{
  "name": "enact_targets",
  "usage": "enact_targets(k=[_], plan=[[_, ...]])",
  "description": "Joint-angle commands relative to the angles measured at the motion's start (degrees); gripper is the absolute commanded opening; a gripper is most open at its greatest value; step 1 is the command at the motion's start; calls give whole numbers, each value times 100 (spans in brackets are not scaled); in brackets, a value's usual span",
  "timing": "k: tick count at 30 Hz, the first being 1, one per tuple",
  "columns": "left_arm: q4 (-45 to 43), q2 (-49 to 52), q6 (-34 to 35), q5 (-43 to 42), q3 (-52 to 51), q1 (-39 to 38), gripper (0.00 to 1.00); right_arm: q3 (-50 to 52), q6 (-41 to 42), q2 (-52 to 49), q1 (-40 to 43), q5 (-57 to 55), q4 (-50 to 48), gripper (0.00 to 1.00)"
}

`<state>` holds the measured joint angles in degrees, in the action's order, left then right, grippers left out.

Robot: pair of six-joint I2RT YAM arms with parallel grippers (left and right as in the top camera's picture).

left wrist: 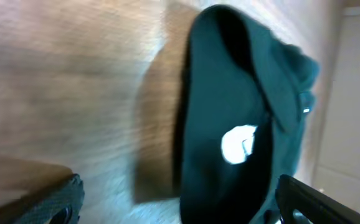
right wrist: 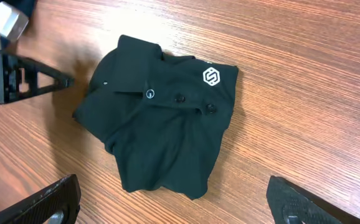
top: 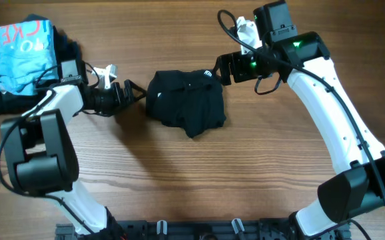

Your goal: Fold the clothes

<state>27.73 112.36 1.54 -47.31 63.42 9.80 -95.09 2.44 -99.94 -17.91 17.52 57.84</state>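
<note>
Wooden table (top: pixel 192 173) is carrying the black T-shirt (top: pixel 186 103), lying as a folded bundle at centre. I am holding left gripper (top: pixel 138 93) and right gripper (top: pixel 214 72) wide open, empty, flanking it, so the fold is resting undisturbed, white logo (right wrist: pixel 212 76) facing up.

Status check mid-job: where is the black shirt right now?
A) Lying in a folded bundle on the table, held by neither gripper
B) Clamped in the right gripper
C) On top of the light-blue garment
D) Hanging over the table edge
A: the black shirt lies bundled on the table, with the left gripper and right gripper open beside it, gripping nothing.
</note>
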Motion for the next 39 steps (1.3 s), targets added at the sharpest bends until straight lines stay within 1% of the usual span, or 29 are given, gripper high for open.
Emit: enact_targets(k=[1, 7, 13, 15, 17, 21, 23, 25, 26, 27, 28, 29, 32, 33, 35, 39], plan=[[-208, 612, -118, -138, -59, -76, 100, -92, -94, 131, -4, -83, 4, 96], [-376, 835, -109, -221, -59, -216, 100, -92, -94, 131, -4, -127, -11, 97], [-579, 905, -83, -214, -59, -955, 100, -92, -94, 131, -4, -125, -35, 97], [-750, 907, 96, -164, -59, -1270, 100, -92, -92, 131, -4, -125, -35, 97], [-898, 909, 369, 94, -59, -1550, 100, -92, -96, 131, -4, -125, -33, 97], [-1093, 909, 1139, 1141, -59, -2090, 100, -92, -96, 131, -4, -125, 11, 97], [-1137, 909, 1491, 1523, -59, -2273, 98, -92, -101, 131, -4, -140, 50, 97], [-1169, 909, 1587, 1683, -59, -2396, 94, -92, -103, 131, -4, -240, 90, 97], [-1169, 909, 1587, 1729, -57, -2435, 87, -92, -98, 131, -4, -304, 118, 97], [-1169, 909, 1585, 1744, -57, -2450, 76, -92, -98, 131, -4, -350, 142, 97], [-1169, 909, 1585, 1744, -57, -2448, 57, -92, -105, 131, -4, -367, 168, 97], [-1167, 909, 1585, 1744, -57, -2439, 43, -92, -105, 131, -4, -372, 188, 97], [-1193, 909, 1585, 1744, -57, -2404, 9, -92, -118, 131, -4, -385, 245, 96], [-1217, 907, 1585, 1744, -57, -2398, 4, -92, -118, 131, -4, -385, 254, 95], [-1294, 907, 1585, 1742, -57, -2382, 4, -92, -116, 131, -4, -389, 249, 93], [-1394, 901, 1587, 1740, -31, -2347, 4, -92, -94, 136, 0, -492, 219, 93]])
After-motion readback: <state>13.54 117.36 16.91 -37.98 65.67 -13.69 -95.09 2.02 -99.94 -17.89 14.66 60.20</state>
